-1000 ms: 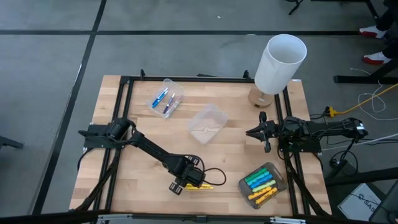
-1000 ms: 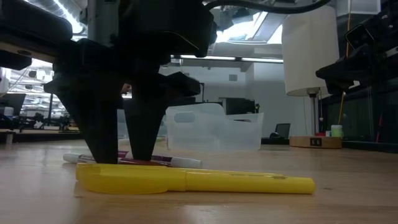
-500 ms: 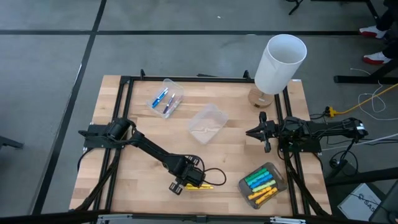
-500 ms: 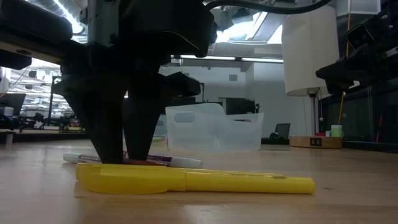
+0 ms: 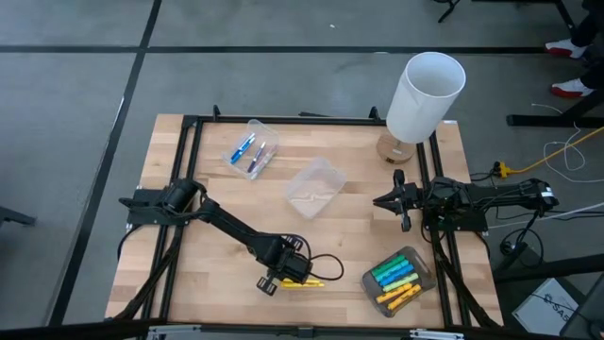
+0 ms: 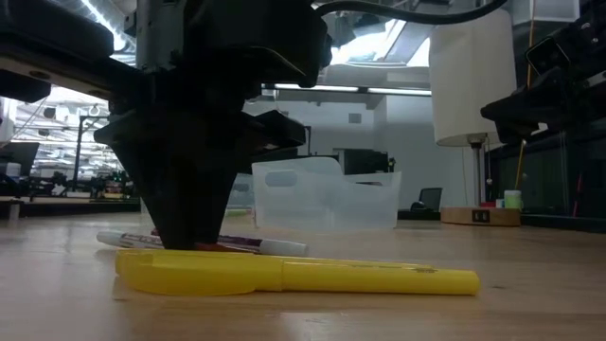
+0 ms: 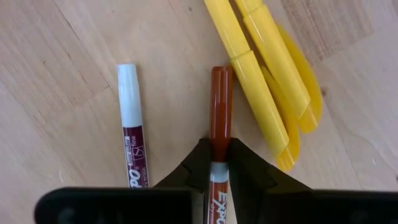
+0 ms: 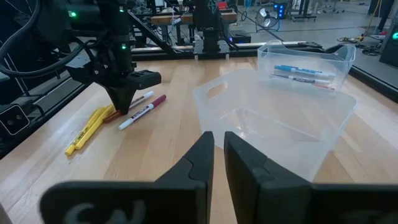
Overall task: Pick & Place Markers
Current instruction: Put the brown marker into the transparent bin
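Several markers lie on the wooden table near its front edge. Among them are a brown-capped white marker (image 7: 221, 106), a maroon marker with a white cap (image 7: 132, 130) and yellow markers (image 7: 261, 81) (image 5: 310, 282). My left gripper (image 7: 219, 167) (image 5: 283, 274) stands over them pointing down, shut on the brown-capped marker. In the low view its dark fingers (image 6: 189, 232) meet just behind a yellow marker (image 6: 284, 275). My right gripper (image 8: 219, 155) (image 5: 392, 201) waits at the table's right side, its fingers nearly together with nothing between them. My left gripper pinches the brown-capped marker between its two fingers (image 7: 199, 163), where the cap meets the white barrel (image 7: 219, 157). The fingers come from above, pointing down, and lie across the marker. The marker lies flat on the table.
A clear tub (image 5: 250, 149) with blue markers stands at the back left, and an empty clear tub (image 5: 314, 186) mid-table. A third tub (image 5: 398, 280) with green, blue and yellow markers sits front right. A white lamp (image 5: 425, 94) stands at the back right corner.
My left gripper has stayed in place and shut. Its fingers, apart on either side of the brown-capped marker a second ago, have come together and taken hold of it. The marker still lies on the table.
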Motion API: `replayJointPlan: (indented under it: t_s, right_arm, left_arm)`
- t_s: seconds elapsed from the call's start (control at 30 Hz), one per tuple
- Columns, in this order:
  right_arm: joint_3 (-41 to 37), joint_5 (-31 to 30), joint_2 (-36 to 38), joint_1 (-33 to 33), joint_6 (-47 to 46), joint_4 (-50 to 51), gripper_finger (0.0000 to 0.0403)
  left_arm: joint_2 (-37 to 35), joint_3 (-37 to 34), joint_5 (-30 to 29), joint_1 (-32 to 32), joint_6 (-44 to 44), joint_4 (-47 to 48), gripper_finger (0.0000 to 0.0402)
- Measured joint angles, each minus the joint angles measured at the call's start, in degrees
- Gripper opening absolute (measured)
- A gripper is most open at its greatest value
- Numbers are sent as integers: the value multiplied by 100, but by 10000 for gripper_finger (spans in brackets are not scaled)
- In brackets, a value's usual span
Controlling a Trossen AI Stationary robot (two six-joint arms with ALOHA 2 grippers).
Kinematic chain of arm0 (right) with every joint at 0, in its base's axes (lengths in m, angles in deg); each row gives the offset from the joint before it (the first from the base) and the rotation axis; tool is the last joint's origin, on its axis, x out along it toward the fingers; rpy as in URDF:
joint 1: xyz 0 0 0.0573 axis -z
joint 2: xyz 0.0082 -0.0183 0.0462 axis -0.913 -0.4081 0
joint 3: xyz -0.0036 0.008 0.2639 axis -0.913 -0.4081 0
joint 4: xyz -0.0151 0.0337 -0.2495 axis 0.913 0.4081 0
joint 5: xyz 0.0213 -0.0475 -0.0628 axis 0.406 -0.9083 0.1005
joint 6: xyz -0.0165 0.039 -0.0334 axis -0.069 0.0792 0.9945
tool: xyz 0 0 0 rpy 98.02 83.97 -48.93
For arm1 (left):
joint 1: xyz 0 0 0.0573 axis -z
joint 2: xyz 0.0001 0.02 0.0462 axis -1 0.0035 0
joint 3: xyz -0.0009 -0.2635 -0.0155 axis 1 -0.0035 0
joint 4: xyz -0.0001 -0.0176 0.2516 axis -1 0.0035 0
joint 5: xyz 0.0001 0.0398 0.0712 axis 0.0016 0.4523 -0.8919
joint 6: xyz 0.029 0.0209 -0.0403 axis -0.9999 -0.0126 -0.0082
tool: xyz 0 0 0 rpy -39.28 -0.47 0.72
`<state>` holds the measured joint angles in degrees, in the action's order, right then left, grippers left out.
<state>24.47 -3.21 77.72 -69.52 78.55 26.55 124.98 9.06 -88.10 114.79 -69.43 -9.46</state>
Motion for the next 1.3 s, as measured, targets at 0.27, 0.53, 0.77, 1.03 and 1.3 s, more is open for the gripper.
replayJointPlan:
  t_s: [0.27,0.53,0.77,1.03,1.3]
  right_arm:
    - [1,0,0,0,0,0,40]
    - [0,0,0,-2,0,2,40]
    - [1,0,0,-1,0,2,40]
    - [0,0,0,-2,0,0,40]
    - [0,0,0,-2,0,0,40]
  left_arm:
    - [0,0,4,0,2,5,31]
    - [-2,-2,4,0,5,28,31]
    - [-98,-17,7,-13,3,71,31]
    - [-244,-28,17,-56,34,357,31]
    - [-484,-26,-91,-160,-37,459,30]
